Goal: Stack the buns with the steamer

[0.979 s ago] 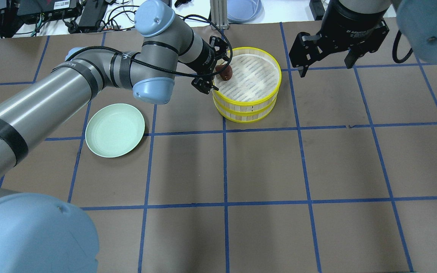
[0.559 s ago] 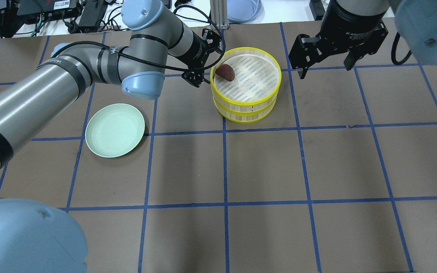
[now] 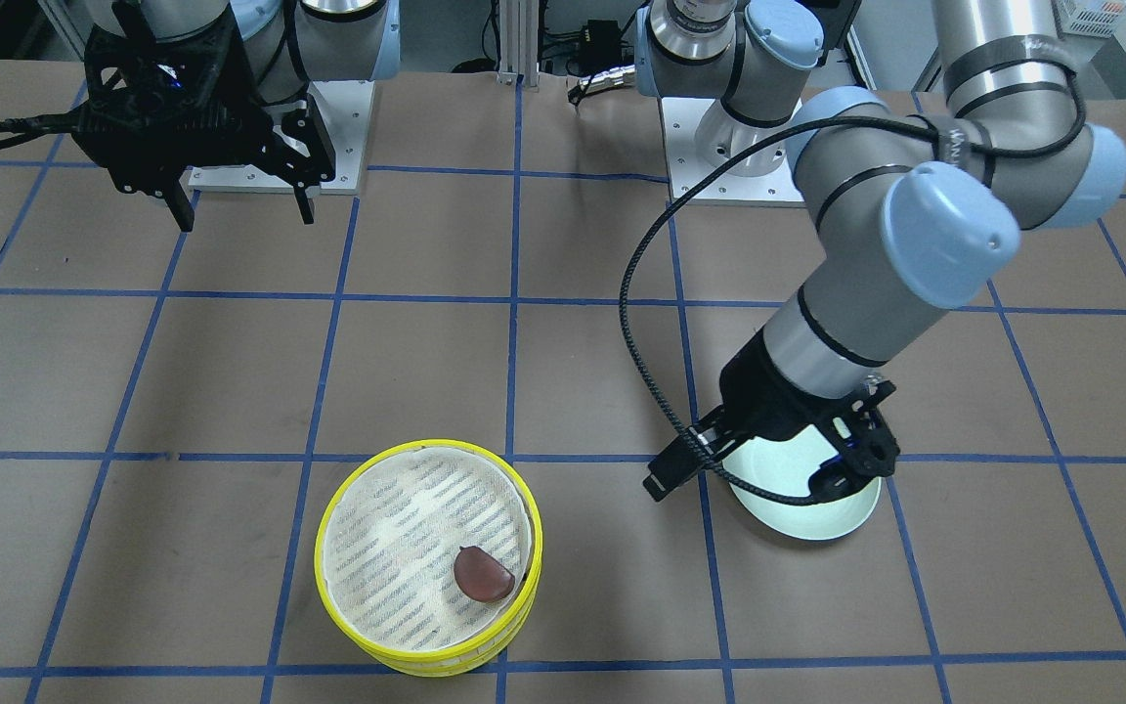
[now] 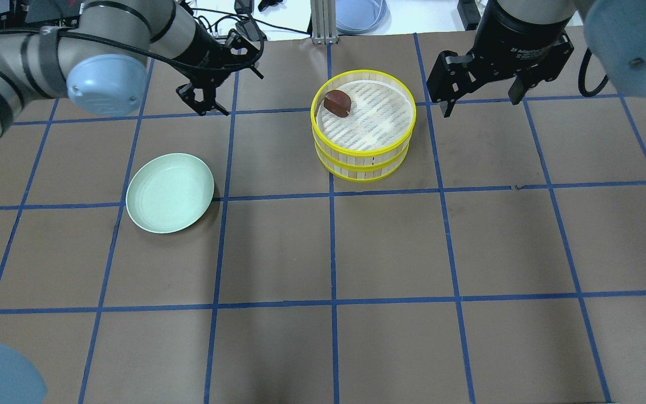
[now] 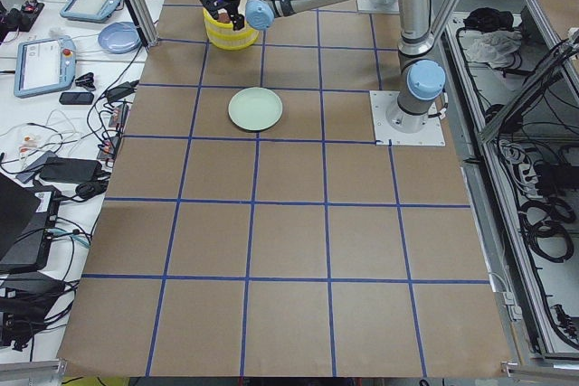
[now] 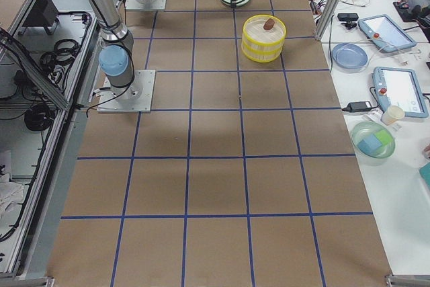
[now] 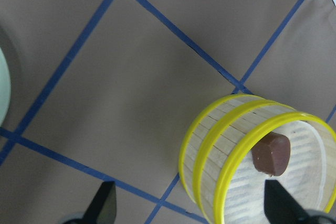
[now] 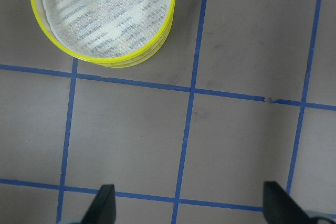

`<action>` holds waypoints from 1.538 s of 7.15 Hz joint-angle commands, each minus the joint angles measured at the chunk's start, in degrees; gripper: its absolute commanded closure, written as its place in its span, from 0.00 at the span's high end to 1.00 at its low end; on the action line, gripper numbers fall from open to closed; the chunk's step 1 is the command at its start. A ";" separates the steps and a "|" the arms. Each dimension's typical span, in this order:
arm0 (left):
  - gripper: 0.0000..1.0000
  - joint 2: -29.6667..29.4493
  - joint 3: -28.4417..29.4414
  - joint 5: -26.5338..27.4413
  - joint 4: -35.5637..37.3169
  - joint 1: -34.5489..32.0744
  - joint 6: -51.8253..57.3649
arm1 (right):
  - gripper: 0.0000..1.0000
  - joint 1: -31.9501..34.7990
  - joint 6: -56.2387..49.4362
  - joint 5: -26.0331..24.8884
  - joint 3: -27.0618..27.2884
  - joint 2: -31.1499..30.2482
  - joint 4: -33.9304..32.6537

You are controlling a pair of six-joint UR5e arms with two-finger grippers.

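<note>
Two yellow-rimmed steamer trays [image 4: 363, 160] stand stacked at the table's far middle. They also show in the front view [image 3: 426, 446], the left wrist view [image 7: 210, 156] and the right wrist view [image 8: 107, 59]. The reddish-brown bun [image 4: 337, 103] lies on the top tray's striped cloth near the rim [image 3: 483, 575] [image 7: 271, 154]. The cream bun is hidden. My left gripper [image 4: 223, 83] is open and empty, well left of the stack [image 3: 768, 479]. My right gripper [image 4: 480, 90] is open and empty, raised to the right of the stack [image 3: 242, 210].
An empty pale green plate [image 4: 170, 192] lies left of the steamer, partly under my left gripper in the front view [image 3: 817, 513]. Blue tape lines grid the brown table. Cables and devices lie beyond the far edge.
My left gripper was around the brown bun at the top tray's rim. It drew back to the left. The bun stays in the tray. The right arm has hardly moved.
</note>
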 commanded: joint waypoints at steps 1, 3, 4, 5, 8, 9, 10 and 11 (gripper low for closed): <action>1.00 4.49 0.15 7.00 -8.21 4.28 17.79 | 1.00 0.00 -0.05 0.00 0.00 0.02 -0.59; 1.00 9.23 0.15 16.74 -14.18 4.73 29.73 | 1.00 0.00 -0.05 0.00 0.00 -0.07 -0.59; 1.00 11.60 0.06 19.83 -17.69 4.91 31.30 | 1.00 0.00 -0.05 0.09 0.00 0.02 -0.59; 1.00 14.33 0.06 21.87 -21.30 4.82 32.27 | 1.00 0.00 -0.05 0.09 0.00 -0.06 -0.59; 1.00 20.92 -0.72 22.59 -22.90 3.85 31.41 | 1.00 0.00 0.04 0.09 0.00 -0.06 -0.59; 1.00 22.95 -0.82 21.81 -25.87 3.85 31.49 | 1.00 0.00 0.04 0.09 0.00 0.02 -0.59; 1.00 22.97 -1.60 21.89 -25.82 3.42 31.57 | 1.00 0.00 0.04 0.09 0.00 0.02 -0.59; 1.00 22.44 -1.96 20.93 -25.64 3.07 32.27 | 1.00 0.00 0.04 0.09 0.00 0.02 -0.59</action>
